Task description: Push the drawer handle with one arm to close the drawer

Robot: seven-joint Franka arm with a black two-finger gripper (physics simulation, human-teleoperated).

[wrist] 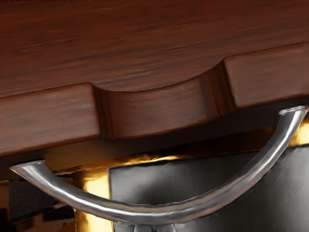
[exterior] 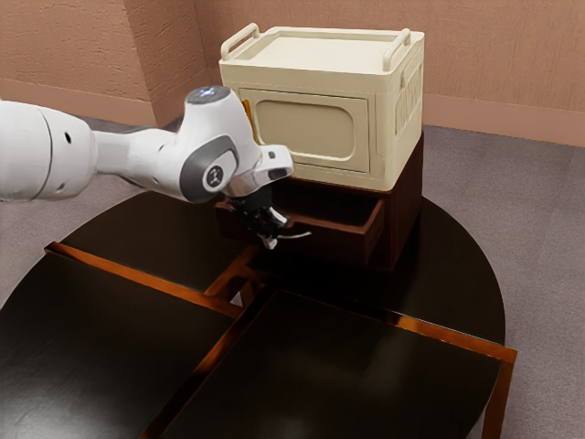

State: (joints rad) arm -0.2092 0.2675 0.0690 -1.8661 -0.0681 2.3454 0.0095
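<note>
My gripper [exterior: 269,240] is at the front of the dark brown drawer [exterior: 343,240], beside its curved silver handle [exterior: 296,237]. The drawer stands partly pulled out of its cabinet, its inside showing from above. In the wrist view the handle [wrist: 164,213] bows outward from the drawer's wooden front [wrist: 159,113], which has a scooped notch in its top edge. The shut tips of my gripper [wrist: 154,228] appear at the middle of the handle's bow, close against it; whether they touch it I cannot tell.
A cream box [exterior: 398,123] with two top handles rests on the brown cabinet [exterior: 409,206]. Both stand on a round black table [exterior: 366,366] with orange-brown strips. The arm reaches in from the exterior view's left, over the table.
</note>
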